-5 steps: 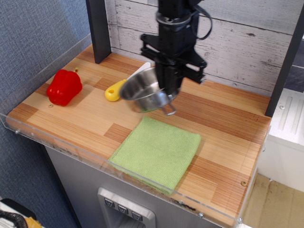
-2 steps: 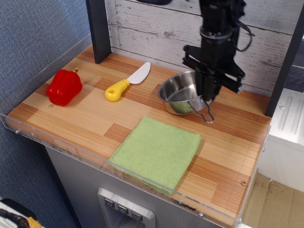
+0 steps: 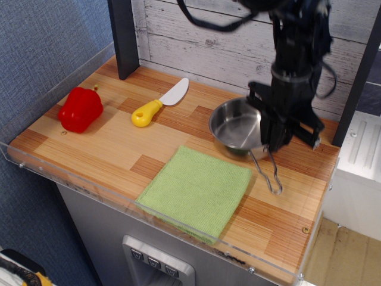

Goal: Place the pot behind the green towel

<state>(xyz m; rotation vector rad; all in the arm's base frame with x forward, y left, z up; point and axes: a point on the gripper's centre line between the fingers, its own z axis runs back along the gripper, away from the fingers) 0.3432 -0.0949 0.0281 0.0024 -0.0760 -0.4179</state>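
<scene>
Where fingers [image 3: 275, 145] grip its right rim, pot [image 3: 237, 126], behind green towel [image 3: 195, 189]

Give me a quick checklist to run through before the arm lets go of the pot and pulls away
1. Pot sits behind the green towel: ok, it lies past the towel's far edge.
2. Pot resting flat on the counter: cannot tell, its base is partly hidden.
3. Gripper at the pot's right rim, grip state: still closed on it.
4. Wire handle lies on the wood, off the towel: ok.
5. Knife and red pepper well apart from the pot: ok.
</scene>
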